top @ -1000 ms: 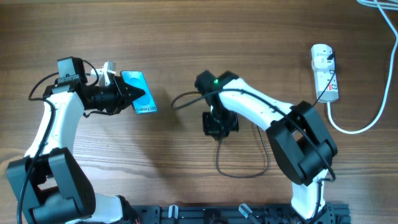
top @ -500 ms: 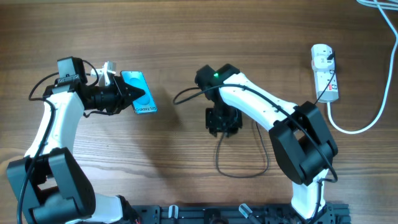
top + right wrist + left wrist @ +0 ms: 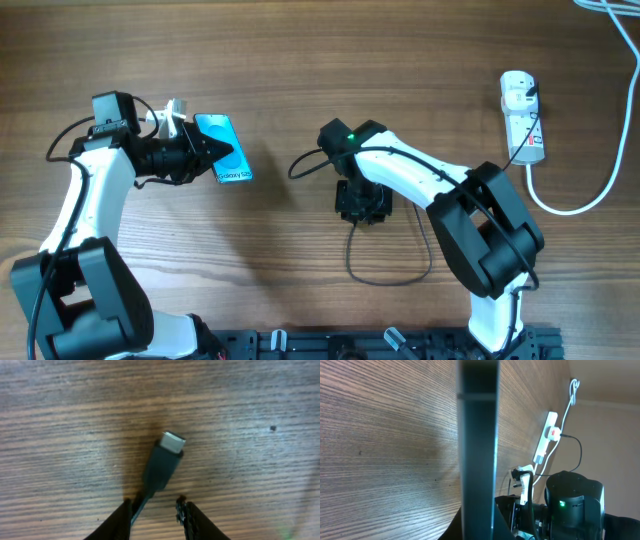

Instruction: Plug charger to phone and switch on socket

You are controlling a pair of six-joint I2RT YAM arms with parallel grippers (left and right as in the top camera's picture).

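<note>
The phone (image 3: 226, 147), with its light blue screen, is held in my left gripper (image 3: 208, 155), which is shut on it well above the wood. In the left wrist view the phone (image 3: 478, 450) shows edge-on as a dark upright bar. The charger (image 3: 352, 255) loops as a thin black cable across the table up to my right gripper (image 3: 362, 206). In the right wrist view its silver-tipped connector (image 3: 167, 461) lies flat on the wood. My right gripper (image 3: 156, 510) stands open there, with the cable running beside the left finger (image 3: 123, 521). The white socket (image 3: 522, 118) lies at the far right.
A thick white cord (image 3: 600, 190) curves from the socket off the top right corner. The socket (image 3: 547, 440) and my right arm (image 3: 574, 505) also show in the left wrist view. A black rail (image 3: 400, 345) runs along the table's front edge.
My right gripper has opened and moved down over the charger's connector, which lies on the table. The right arm has shifted slightly to the right. The left arm has held still.
</note>
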